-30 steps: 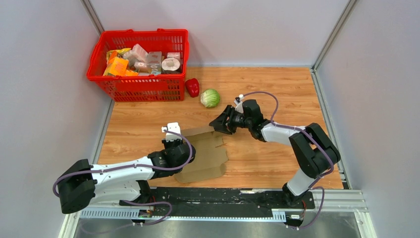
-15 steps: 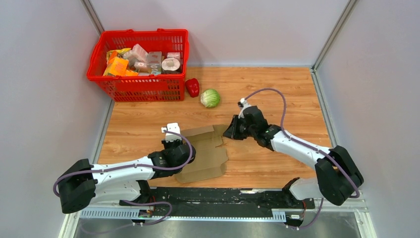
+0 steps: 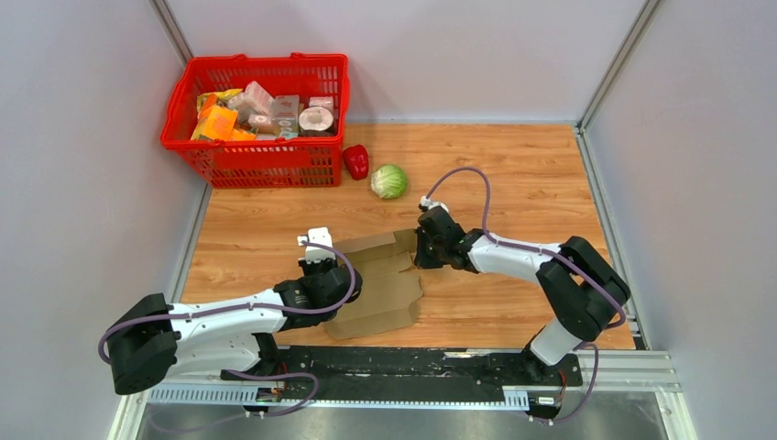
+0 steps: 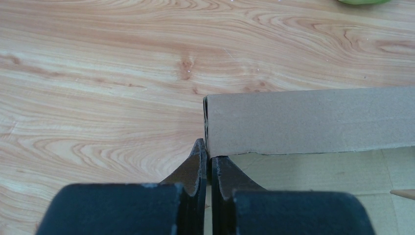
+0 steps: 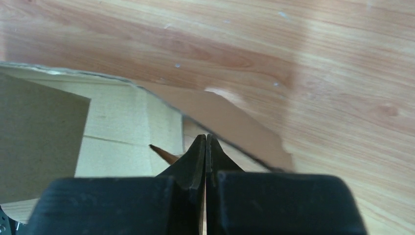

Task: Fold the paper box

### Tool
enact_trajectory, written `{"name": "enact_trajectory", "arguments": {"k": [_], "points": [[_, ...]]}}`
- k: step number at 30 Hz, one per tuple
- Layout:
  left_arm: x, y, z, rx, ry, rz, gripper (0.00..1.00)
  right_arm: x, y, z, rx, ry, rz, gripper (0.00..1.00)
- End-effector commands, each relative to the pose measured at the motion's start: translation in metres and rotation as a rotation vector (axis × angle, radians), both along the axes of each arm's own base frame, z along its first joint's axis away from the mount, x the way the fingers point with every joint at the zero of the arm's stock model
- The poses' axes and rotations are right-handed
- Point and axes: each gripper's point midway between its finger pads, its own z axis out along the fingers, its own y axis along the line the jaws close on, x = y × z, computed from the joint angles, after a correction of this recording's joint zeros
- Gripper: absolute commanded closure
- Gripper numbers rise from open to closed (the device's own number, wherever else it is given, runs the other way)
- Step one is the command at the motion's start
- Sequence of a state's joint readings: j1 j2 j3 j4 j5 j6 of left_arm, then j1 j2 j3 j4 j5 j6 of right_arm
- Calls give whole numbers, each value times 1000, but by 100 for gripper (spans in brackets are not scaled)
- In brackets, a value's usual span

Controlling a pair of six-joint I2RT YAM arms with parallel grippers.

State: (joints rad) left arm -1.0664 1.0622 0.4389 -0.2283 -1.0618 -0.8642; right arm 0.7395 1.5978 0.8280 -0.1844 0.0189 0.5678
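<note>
The paper box (image 3: 380,293) lies mostly flat on the wooden table between the two arms, plain brown cardboard with creases. Its far flap (image 4: 308,120) stands raised. My left gripper (image 3: 332,258) sits at the box's left side. In the left wrist view the left gripper (image 4: 208,156) is shut on the box's edge just below the raised flap's left end. My right gripper (image 3: 419,258) is at the box's far right corner. The right wrist view shows the right gripper (image 5: 206,139) shut with fingers touching and nothing between them, over a brown side flap (image 5: 230,125).
A red mesh basket (image 3: 257,151) full of packages stands at the back left. A red pepper (image 3: 355,161) and a green cabbage (image 3: 388,181) lie beside it, just beyond the box. Grey walls close in the table on the left, back and right.
My right gripper has closed from partly open to shut and come down onto the box's far right corner. The left arm and its grip have not moved.
</note>
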Motion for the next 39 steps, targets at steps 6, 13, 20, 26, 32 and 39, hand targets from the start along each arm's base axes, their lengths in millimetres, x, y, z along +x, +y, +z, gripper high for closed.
{"name": "enact_trajectory", "arguments": {"k": [6, 13, 20, 26, 32, 39], "points": [[1, -5, 5, -39, -9, 6, 100, 5, 46, 38, 152, -87, 57, 100], [1, -5, 3, -47, -7, 7, 100, -2, 57, 34, 196, -53, 69, 100], [0, -7, 0, -53, 1, 4, 100, -4, 67, 22, 224, -27, 78, 100], [0, -7, -1, -51, 3, 2, 100, -11, 69, -4, 215, 38, 82, 100], [0, -5, -2, -46, 2, 2, 100, -16, 56, -6, 176, 56, 76, 100], [-1, 9, 5, 6, -36, 15, 100, -21, 16, 42, 4, -31, 181, 69]]}}
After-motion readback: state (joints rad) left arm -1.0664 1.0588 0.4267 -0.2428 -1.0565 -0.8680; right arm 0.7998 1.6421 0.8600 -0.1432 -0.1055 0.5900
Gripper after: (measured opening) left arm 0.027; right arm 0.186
